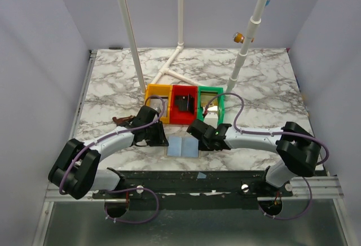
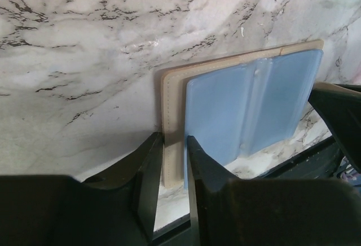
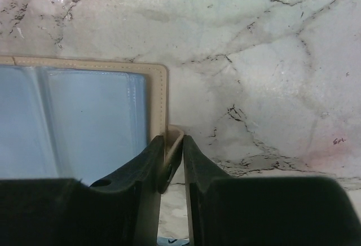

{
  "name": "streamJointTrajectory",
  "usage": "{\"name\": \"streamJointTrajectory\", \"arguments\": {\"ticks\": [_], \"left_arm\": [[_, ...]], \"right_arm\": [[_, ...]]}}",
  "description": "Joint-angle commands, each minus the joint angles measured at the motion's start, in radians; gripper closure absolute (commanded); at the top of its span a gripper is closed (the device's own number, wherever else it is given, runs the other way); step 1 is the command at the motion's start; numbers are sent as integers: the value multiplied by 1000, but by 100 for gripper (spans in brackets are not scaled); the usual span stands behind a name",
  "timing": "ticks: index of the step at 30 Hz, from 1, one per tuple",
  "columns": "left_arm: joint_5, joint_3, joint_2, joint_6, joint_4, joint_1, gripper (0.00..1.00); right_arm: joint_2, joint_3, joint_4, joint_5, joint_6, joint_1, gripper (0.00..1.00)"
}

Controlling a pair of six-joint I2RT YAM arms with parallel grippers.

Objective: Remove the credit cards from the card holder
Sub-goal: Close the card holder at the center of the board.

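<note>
Card holder lies open on the worktop, its long axis running between both hands, the left hand closing on its left tan border, the right hand on its right border.

Marble table: card holder, trays

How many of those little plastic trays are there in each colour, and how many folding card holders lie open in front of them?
yellow tray: 1
red tray: 1
green tray: 1
card holder: 1
Total: 4
</note>
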State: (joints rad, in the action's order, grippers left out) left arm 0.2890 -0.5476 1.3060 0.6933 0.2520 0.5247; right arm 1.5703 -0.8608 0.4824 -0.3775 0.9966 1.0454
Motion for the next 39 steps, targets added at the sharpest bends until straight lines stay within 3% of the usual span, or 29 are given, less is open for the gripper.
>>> {"name": "streamJointTrajectory", "arguments": {"ticks": [1, 13, 26, 39], "left_arm": [[45, 8, -2, 9, -4, -2, 78], [92, 9, -21, 35, -28, -2, 93], [139, -57, -129, 55, 32, 23, 100], [133, -148, -29, 118, -11, 145, 96]], "right_arm": [[8, 8, -18, 2, -3, -1, 78], [-43, -27, -4, 0, -18, -1, 99], [-24, -33, -26, 21, -25, -2, 99], [-56, -13, -22, 12, -6, -2, 97]]}}
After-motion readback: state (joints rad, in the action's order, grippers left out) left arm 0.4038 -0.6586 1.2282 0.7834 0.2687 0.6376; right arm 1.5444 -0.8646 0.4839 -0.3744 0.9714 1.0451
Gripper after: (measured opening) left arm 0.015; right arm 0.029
